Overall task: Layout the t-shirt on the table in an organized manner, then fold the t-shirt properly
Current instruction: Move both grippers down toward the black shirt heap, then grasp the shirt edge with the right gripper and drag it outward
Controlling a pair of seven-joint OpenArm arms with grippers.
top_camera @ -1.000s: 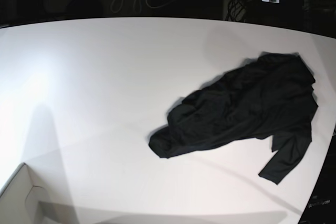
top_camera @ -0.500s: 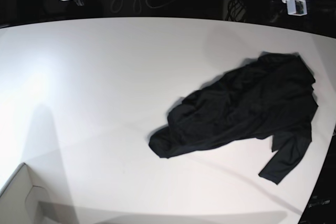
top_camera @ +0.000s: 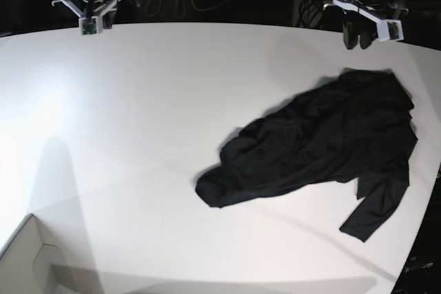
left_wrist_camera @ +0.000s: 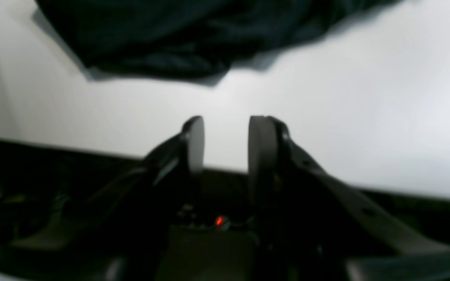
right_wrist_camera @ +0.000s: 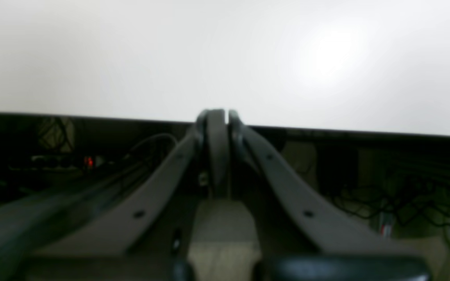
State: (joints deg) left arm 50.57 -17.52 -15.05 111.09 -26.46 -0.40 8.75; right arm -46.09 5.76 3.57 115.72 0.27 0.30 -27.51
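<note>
Item: t-shirt [top_camera: 324, 146], crumpled heap on the table [top_camera: 138, 101], near its right edge. My left gripper [left_wrist_camera: 225, 142]: fingers apart, empty, just short of the heap. My right gripper [right_wrist_camera: 218, 128]: fingers together, well away. Risk: pinching several bunched layers, dragging cloth off that edge.

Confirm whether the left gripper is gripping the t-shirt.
No, the left gripper stands open and empty over the table, short of the t-shirt.

One black t-shirt [top_camera: 324, 146] lies crumpled on one white worktop [top_camera: 138, 115], toward three o'clock. Two grippers hang at the far edge: the left gripper [top_camera: 353, 39] at one o'clock, the right gripper [top_camera: 105, 21] at eleven. One small white box corner [top_camera: 31, 259] sits at seven o'clock.
</note>
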